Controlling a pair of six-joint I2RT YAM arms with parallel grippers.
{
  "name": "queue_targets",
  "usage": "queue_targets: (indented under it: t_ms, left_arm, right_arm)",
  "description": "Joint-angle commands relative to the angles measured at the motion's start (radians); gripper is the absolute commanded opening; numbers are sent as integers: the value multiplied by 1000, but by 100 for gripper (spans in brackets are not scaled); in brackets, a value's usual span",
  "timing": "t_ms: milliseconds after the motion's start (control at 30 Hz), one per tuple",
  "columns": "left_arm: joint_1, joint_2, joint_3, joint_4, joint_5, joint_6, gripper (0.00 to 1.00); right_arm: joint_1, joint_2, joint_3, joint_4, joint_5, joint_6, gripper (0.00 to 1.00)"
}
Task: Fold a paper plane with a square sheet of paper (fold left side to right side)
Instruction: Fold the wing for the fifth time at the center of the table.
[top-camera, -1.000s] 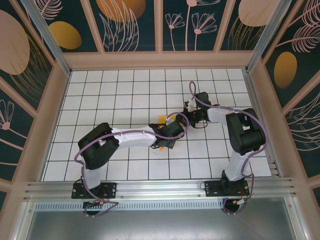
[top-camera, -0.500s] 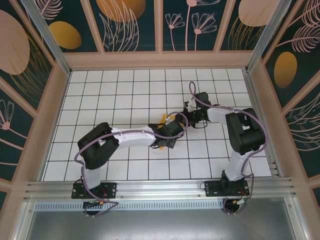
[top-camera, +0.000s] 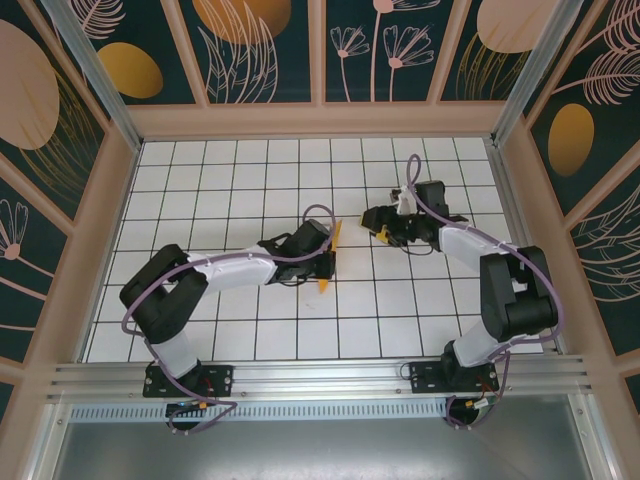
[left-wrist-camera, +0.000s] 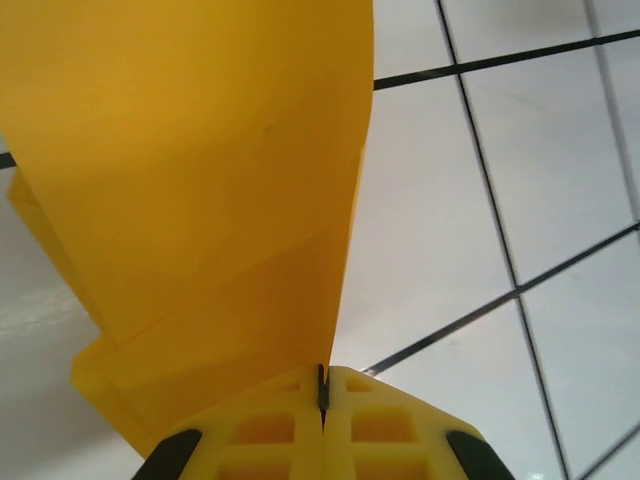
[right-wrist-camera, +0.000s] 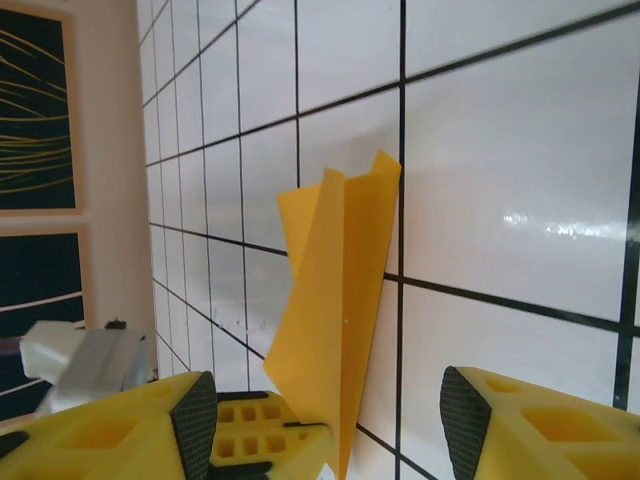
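The right gripper (right-wrist-camera: 328, 425) has its yellow fingers (right-wrist-camera: 540, 425) spread wide apart. Between them, about midway, a folded sheet of paper (right-wrist-camera: 335, 320) in orange-yellow reaches ahead to a pointed tip, with one flap lifted off the other. Under it lies the white tiled floor (right-wrist-camera: 500, 130) with black lines. Beside the finger on the wall side sits a pale grey block (right-wrist-camera: 75, 365) — too blurred to identify — and the pink-framed dark wall (right-wrist-camera: 40, 100).
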Motion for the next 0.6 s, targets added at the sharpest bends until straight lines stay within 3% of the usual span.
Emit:
queue_targets:
  t_ms: [0,267,567]
  left_arm:
    - [40,-54,-80,157,156,-78,0]
    - [123,-74,-214,381,306,-185,0]
    - [153,-34,-259,489,370,-244,0]
  right_arm:
    - [32,9,-37,56,-11,-15,64]
    - [139,117,9,96,29,6,58]
    - [206,207,77,65,95,23,63]
